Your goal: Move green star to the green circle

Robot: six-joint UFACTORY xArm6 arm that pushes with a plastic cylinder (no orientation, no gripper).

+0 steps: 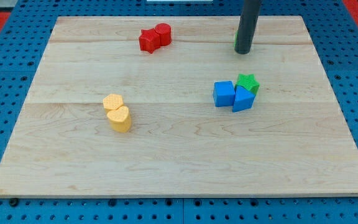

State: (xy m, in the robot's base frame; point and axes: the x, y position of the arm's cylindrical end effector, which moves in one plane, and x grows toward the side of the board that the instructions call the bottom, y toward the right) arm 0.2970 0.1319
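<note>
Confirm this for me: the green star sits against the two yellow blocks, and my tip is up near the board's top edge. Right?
Not quite. In the camera view the green star sits against the two blue blocks, not the yellow blocks, which lie far to the view's left. My tip is indeed near the top edge.

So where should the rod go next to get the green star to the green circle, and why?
Probably bring my tip down the view to the lower side of the green star, skirting it. The green circle shows only as a sliver behind the rod, above the star, so the push must run upward. The blue blocks touching the star's lower left crowd that approach.
</note>
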